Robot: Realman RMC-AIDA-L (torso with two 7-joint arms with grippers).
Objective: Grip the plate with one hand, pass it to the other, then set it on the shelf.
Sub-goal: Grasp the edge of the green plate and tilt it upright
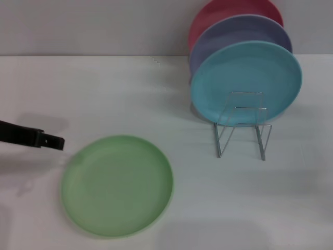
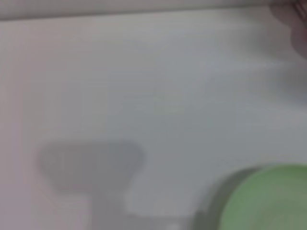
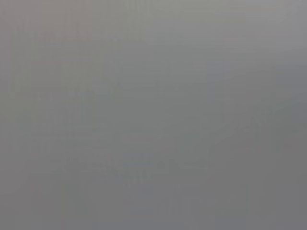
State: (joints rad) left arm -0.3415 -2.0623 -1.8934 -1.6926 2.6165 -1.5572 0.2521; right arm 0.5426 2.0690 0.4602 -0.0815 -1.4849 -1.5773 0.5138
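The light-green plate [image 1: 117, 185] lies flat on the white table near the front left. Its edge also shows in the left wrist view [image 2: 268, 201]. My left gripper [image 1: 54, 141] reaches in from the left edge, low over the table, just left of the plate's far-left rim and apart from it. The silver wire shelf [image 1: 242, 133] stands to the right, with free loop dividers at its front. My right gripper is out of view; the right wrist view shows only plain grey.
A turquoise-blue plate [image 1: 245, 83], a lavender plate [image 1: 239, 34] and a red plate [image 1: 229, 13] stand upright in the rack, one behind the other, by the back wall. White table [image 1: 104, 94] lies between the green plate and the rack.
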